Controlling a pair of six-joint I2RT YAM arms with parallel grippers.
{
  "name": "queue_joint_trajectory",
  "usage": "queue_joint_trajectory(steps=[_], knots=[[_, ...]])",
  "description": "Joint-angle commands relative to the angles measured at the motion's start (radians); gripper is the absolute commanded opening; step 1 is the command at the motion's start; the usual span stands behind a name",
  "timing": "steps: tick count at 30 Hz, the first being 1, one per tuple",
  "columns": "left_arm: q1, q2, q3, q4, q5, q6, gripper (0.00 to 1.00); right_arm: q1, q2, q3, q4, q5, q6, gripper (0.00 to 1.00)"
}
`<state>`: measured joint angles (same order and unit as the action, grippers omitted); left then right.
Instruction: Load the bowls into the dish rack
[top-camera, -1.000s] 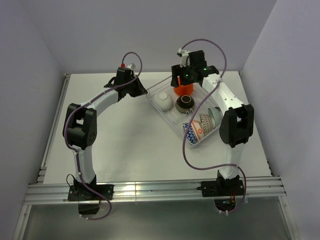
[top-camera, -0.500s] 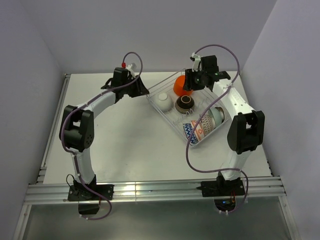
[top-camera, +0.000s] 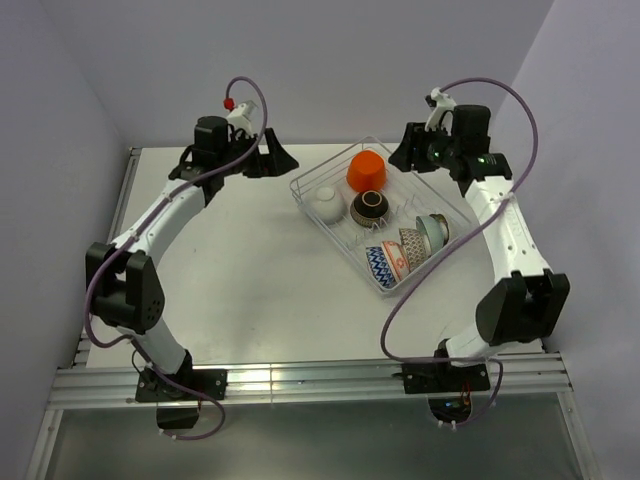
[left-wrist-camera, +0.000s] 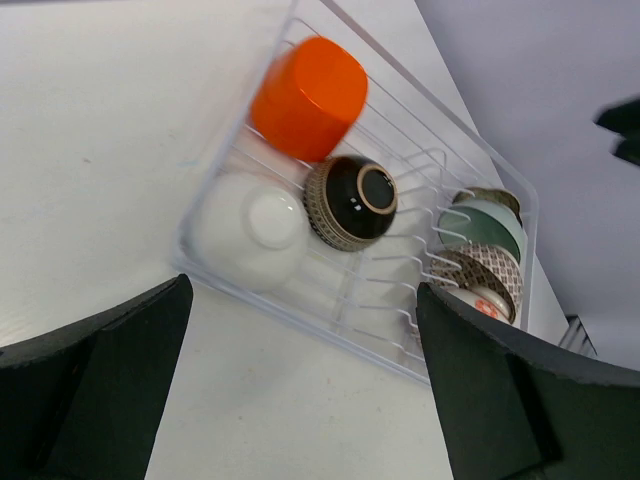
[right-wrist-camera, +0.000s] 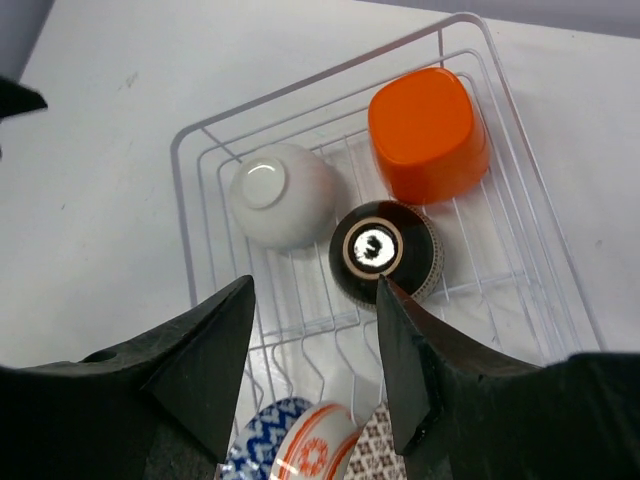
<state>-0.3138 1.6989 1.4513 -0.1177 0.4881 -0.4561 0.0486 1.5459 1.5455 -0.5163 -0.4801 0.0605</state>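
Top view, bottom edge: the left arm's base and the right arm's base stand on the rail. Above them, right of centre, you see the dish rack lying skewed on the table, its long side running from lower right to upper left.

Near end of the rack: a tight row of bowls stands on edge between the tines. From lower left to upper right you can pick out the blue zigzag bowl, the patterned orange bowl, the grey-brown bowl and the pale teal bowl. They overlap, so only rims and slices show. The bottom edge of the right wrist view cuts off the first three.

Far end: the white bowl and the dark brown bowl sit side by side, touching, both upside down with their feet up. Just beyond them, at the far corner, the orange-red bowl is also inverted, with its rim hidden.

The left gripper hangs off the rack's upper left. Its fingers are spread wide and hold nothing, and they are dark and blurred in its own view. The right gripper hangs off the rack's upper right, and its fingers are likewise apart, empty and out of focus.
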Motion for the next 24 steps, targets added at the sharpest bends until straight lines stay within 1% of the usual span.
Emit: queue_joint_trajectory(steps=[1, 2, 3, 5, 6, 7, 8, 9, 11, 14, 16, 20, 24], knots=[[0.077, -0.045, 0.095, -0.106, 0.052, 0.052, 0.99, -0.018, -0.122, -0.038, 0.013, -0.031, -0.027, 0.6], [0.1, -0.039, 0.122, -0.193, 0.076, 0.068, 0.99, -0.021, -0.139, -0.051, 0.001, -0.031, -0.025, 0.61], [0.145, -0.022, 0.182, -0.238, 0.079, 0.089, 0.99, -0.027, -0.159, -0.077, -0.007, -0.032, -0.024, 0.65], [0.174, -0.007, 0.24, -0.345, 0.081, 0.16, 0.99, -0.041, -0.208, -0.107, -0.04, -0.045, -0.024, 0.72], [0.192, 0.01, 0.3, -0.467, 0.096, 0.199, 1.0, -0.041, -0.222, -0.136, -0.054, -0.052, -0.024, 0.83], [0.199, 0.01, 0.314, -0.518, 0.101, 0.268, 0.99, -0.041, -0.263, -0.159, -0.065, -0.07, -0.018, 0.9], [0.203, 0.004, 0.313, -0.551, 0.098, 0.284, 0.99, -0.071, -0.289, -0.186, -0.071, -0.08, -0.018, 0.99], [0.208, -0.025, 0.279, -0.591, 0.068, 0.296, 1.0, -0.075, -0.315, -0.247, -0.073, -0.077, -0.033, 1.0], [0.208, -0.073, 0.215, -0.602, 0.055, 0.333, 1.0, -0.075, -0.395, -0.304, -0.085, -0.051, -0.05, 1.0], [0.206, -0.207, 0.017, -0.577, 0.049, 0.356, 0.99, -0.079, -0.486, -0.419, -0.108, -0.022, -0.108, 1.0], [0.2, -0.251, -0.038, -0.592, 0.05, 0.373, 0.99, -0.079, -0.529, -0.465, -0.117, -0.017, -0.122, 1.0], [0.138, -0.349, -0.181, -0.571, -0.054, 0.382, 0.99, -0.079, -0.628, -0.57, -0.122, -0.028, -0.133, 1.0], [0.099, -0.424, -0.236, -0.563, -0.072, 0.381, 1.0, -0.079, -0.67, -0.59, -0.128, -0.022, -0.136, 1.0]])
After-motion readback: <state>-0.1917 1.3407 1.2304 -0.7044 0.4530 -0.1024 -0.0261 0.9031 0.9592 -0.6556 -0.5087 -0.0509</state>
